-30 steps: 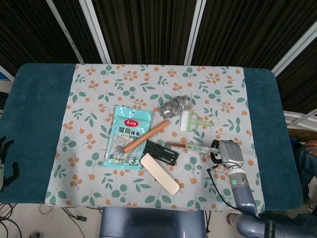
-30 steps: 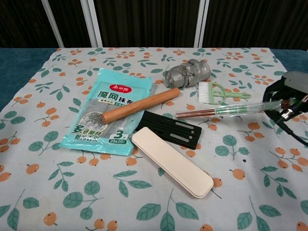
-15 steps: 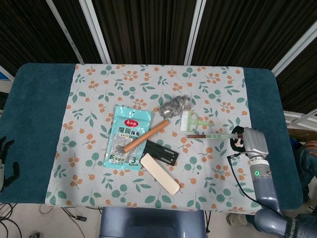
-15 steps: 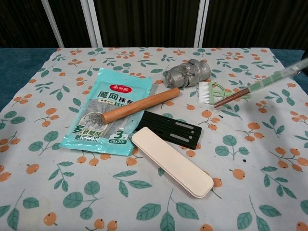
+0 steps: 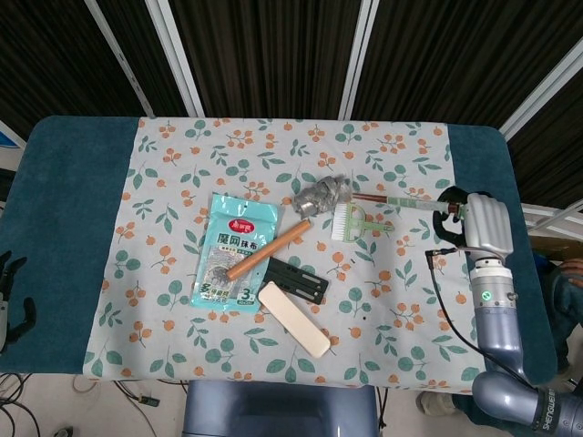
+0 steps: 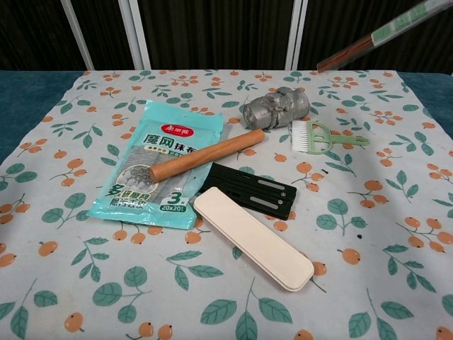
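Since the earlier frames, your right hand (image 5: 483,221) carried the sleeved chopsticks (image 5: 401,201) up off the cloth and away toward the far right of the table; before that they had lain just right of the black tray (image 5: 298,280). At this moment the hand clasped one end of the chopsticks, and the free end reached left above the green brush (image 5: 353,221) and the crumpled foil ball (image 5: 323,195), touching neither as far as the head view showed.

Progress, as a judgement: pickup and lift were complete. Setting the chopsticks down remained undone, and nothing in the views indicated a destination. The other items lay untouched: the teal packet (image 5: 232,253), the wooden rod (image 5: 270,249) resting across it, the black tray, and the cream case (image 5: 293,319) touching the tray's near edge.

Limits of the views:
- The chest view cut off your right hand entirely; only the chopsticks (image 6: 375,35) crossed its top right corner.
- The fingers wrapped under the palm, so the exact hold could not be read; it was probably a full clench.
- Your left hand (image 5: 11,300) showed only at the head view's left edge, off the table; its fingers were spread.
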You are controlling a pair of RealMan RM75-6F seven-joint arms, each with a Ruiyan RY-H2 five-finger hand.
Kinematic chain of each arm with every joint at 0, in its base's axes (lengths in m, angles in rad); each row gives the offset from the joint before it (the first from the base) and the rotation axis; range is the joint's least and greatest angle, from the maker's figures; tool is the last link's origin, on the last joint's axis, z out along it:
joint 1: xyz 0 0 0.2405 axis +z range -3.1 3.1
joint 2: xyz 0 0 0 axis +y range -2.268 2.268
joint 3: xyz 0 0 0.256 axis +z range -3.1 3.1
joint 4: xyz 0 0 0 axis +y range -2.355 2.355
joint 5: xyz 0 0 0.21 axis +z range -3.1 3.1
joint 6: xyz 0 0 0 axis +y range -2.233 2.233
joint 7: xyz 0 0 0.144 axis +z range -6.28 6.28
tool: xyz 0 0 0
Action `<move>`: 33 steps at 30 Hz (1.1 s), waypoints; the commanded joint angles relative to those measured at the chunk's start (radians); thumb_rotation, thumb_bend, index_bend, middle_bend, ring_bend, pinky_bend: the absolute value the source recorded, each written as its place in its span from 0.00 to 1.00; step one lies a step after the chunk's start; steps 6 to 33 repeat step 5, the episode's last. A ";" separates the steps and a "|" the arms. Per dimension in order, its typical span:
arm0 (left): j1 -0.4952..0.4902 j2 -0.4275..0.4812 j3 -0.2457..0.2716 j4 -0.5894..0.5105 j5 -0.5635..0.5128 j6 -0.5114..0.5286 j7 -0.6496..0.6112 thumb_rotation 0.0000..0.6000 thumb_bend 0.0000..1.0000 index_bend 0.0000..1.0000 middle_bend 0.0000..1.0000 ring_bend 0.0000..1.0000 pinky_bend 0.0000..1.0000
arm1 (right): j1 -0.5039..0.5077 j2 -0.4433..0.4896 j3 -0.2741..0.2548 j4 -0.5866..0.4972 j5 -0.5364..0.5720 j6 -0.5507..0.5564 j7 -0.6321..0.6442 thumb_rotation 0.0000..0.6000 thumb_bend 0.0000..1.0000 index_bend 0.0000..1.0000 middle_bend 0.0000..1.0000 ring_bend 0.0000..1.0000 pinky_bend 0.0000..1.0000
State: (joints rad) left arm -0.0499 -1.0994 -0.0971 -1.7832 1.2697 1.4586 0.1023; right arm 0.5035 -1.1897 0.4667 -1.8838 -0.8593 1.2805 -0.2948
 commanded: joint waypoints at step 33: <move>0.000 0.001 0.000 -0.001 0.000 -0.001 -0.001 1.00 0.58 0.11 0.01 0.02 0.00 | -0.004 0.016 0.013 -0.037 -0.005 0.021 0.049 1.00 0.53 0.61 0.64 0.62 0.35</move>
